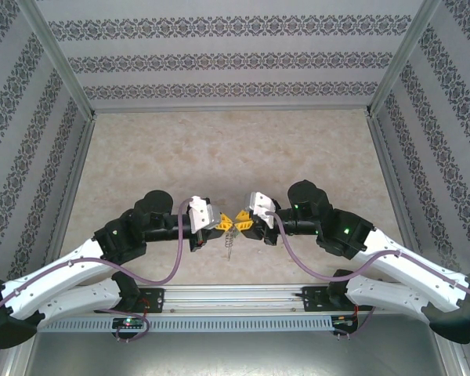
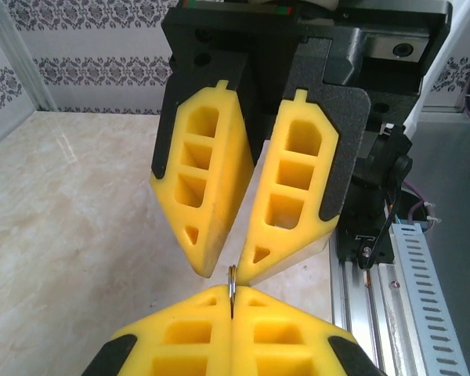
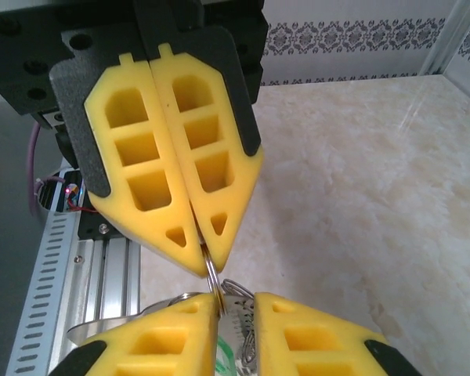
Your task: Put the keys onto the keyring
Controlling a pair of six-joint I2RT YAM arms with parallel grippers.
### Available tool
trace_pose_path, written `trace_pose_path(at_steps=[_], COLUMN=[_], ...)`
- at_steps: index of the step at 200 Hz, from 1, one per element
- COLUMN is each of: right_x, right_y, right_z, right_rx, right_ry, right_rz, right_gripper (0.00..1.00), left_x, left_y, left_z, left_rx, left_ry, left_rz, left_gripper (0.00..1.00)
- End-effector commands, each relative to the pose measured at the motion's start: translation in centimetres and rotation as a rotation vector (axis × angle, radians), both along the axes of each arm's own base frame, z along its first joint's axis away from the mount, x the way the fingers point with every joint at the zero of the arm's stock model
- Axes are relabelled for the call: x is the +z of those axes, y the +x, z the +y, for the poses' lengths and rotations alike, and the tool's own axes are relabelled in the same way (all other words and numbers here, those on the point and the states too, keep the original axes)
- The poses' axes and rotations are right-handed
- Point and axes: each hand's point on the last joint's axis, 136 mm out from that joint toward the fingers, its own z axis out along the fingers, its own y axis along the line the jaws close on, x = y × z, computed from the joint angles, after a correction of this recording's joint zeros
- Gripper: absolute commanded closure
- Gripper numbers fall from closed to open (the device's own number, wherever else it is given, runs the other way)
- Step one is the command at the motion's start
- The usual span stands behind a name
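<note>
Both grippers meet tip to tip above the near middle of the table. My left gripper [image 1: 229, 222] [image 2: 232, 309] is shut on the thin metal keyring [image 2: 231, 280] [image 3: 211, 270], seen edge-on and sticking out of its yellow tips. My right gripper [image 1: 244, 225] [image 3: 236, 313] faces it, open by a narrow gap, with one fingertip against the ring. In that gap hang the fine chain [image 3: 247, 333] and the key's green head [image 3: 225, 362], partly hidden by the fingers. The chain [image 1: 229, 247] dangles below the tips in the top view.
The beige marbled tabletop [image 1: 235, 157] stretches away behind the grippers. An aluminium rail [image 1: 235, 296] with the arm bases runs along the near edge. Patterned walls [image 1: 235, 55] and metal posts close in the back and both sides.
</note>
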Motion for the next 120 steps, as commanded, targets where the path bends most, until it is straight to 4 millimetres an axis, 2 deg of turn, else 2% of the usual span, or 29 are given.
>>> trace_pose_path(at_steps=[1,61,120], right_x=[0.6,0.8,1.2], right_y=[-0.5,-0.7,-0.6], right_z=[0.3,0.3,0.0], right_rx=[0.024,0.036,0.019], right_ry=[0.032,0.041,0.064], right_rz=[0.008,0.008,-0.008], right_gripper=[0.81,0.80,0.72], left_x=[2.8,3.9,4.2], left_y=[-0.7,-0.4,0.0], left_z=[-0.7,-0.6,-0.5], left_rx=[-0.040,-0.028,-0.006], left_ry=[-0.129,-0.238,-0.307], left_rz=[-0.034,-0.038,-0.032], left_gripper=[1.00,1.00,1.00])
